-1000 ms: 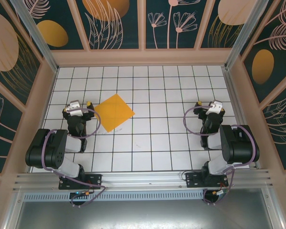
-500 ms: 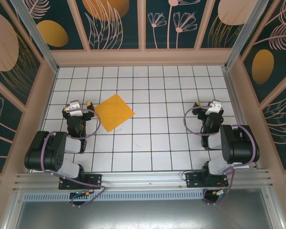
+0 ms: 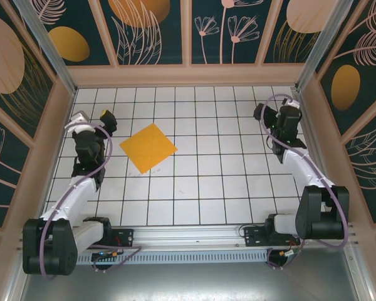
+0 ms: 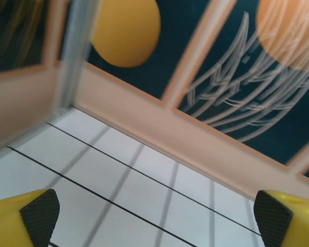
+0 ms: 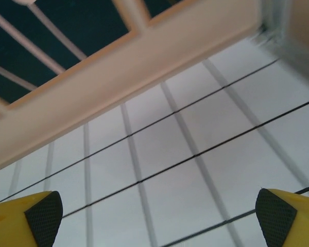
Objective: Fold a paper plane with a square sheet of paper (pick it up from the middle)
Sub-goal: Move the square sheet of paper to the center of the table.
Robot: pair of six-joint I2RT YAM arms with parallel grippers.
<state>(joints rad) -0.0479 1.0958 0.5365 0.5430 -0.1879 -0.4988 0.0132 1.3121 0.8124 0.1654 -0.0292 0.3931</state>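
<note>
Left claw (image 3: 93,115) hangs wide open with nothing in it, out near the far-left part of the white grid-tiled worktop (image 3: 200,182). The right claw (image 3: 277,108) is just as wide and just as empty, over by the far-right side. The thin orange-yellow square sheet of paper (image 3: 149,148) lies flat on the tiles, left of centre. It is turned like a diamond, with one corner towards the back wall and one towards the arm bases. Being square, it has no long axis, and its diagonals run roughly front-to-back and side-to-side. From the left claw the sheet lies to the right and a little nearer the bases, close by but not touching. From the right claw it is well apart, across most of the worktop. The left arm therefore looks the better placed to reach the middle of the sheet, though it would first have to swing inward and tip down. The overhead view gives this layout of sheet and arms. The left wrist view gives instead the left claw (image 4: 155,216) up close, its black textured pads (image 4: 38,211) on yellow fingers at the picture's lower corners, with bare tiles and the wall foot between them. The right wrist view gives the same for the right claw (image 5: 159,216), pointed at empty tiles.
</note>
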